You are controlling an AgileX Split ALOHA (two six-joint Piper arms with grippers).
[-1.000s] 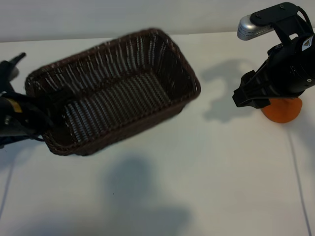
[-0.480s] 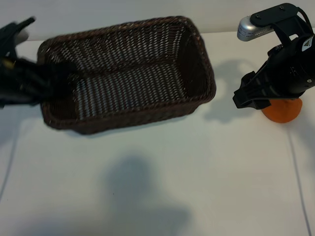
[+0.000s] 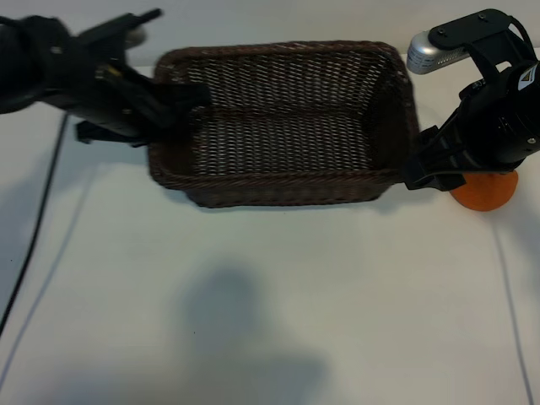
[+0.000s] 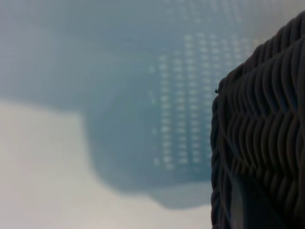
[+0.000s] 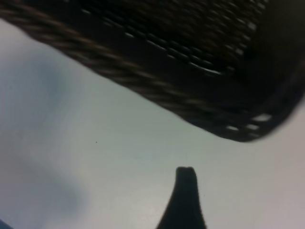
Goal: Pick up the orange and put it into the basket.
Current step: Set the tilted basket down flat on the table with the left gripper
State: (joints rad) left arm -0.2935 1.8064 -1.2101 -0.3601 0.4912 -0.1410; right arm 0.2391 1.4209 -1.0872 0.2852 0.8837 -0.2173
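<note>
While the basket [image 3: 283, 122] is being gripped at its end rim by the left gripper [image 3: 173, 101], nothing is being contained; the orange [image 3: 483, 191] is being partly hidden from the exterior camera by the wide-spread right gripper [image 3: 434, 173].

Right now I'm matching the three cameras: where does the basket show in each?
Exterior: the basket fills the upper middle.
Left wrist: its woven wall fills the right edge.
Right wrist: its braided rim crosses the top.
Shared landmark: the white table.
</note>
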